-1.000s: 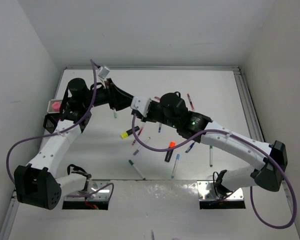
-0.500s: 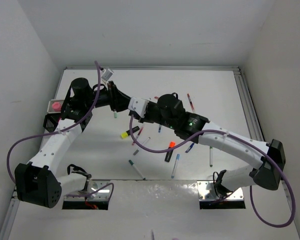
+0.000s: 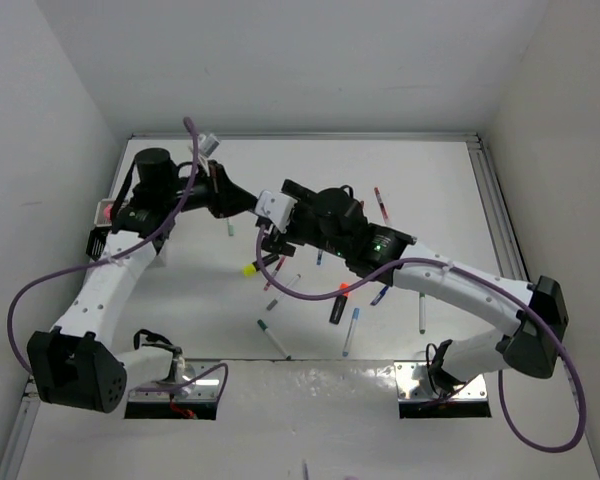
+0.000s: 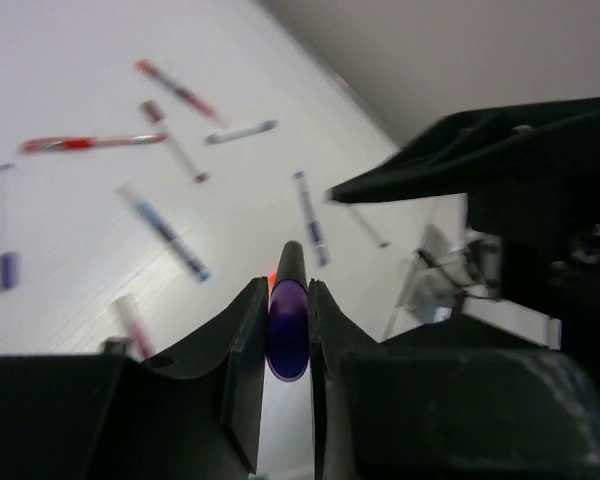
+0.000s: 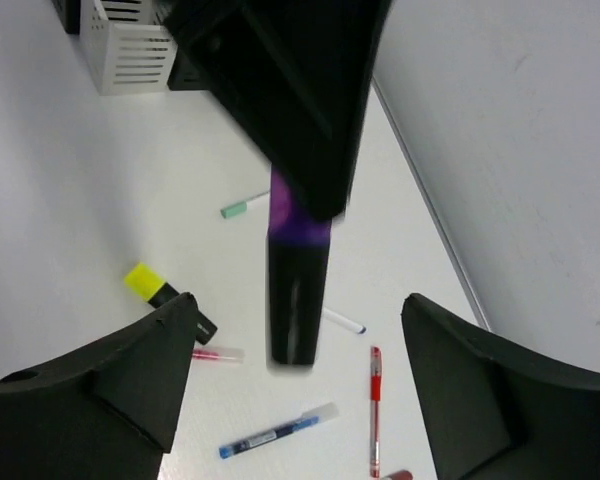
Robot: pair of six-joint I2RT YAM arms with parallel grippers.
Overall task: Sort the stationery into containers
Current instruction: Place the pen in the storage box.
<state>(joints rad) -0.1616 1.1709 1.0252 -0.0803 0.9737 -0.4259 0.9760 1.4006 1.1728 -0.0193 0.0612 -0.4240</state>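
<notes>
A purple-capped black highlighter hangs in the air above the table. My left gripper is shut on its purple end, and in the right wrist view its black fingers come down from above. Around the highlighter's black body my right gripper stands open, both fingers well clear of it. The two grippers meet over the table near its centre. Loose stationery lies below: a yellow highlighter, an orange-black highlighter, and several thin pens. A white mesh container stands at the far left.
A black mesh container sits at the left edge, with a pink item in the white holder behind it. A red pen and a green-capped pen lie under the grippers. Walls enclose the table on three sides.
The right gripper has opened and let go of the highlighter. The left gripper has closed on its purple end. Both arms drifted slightly left.
</notes>
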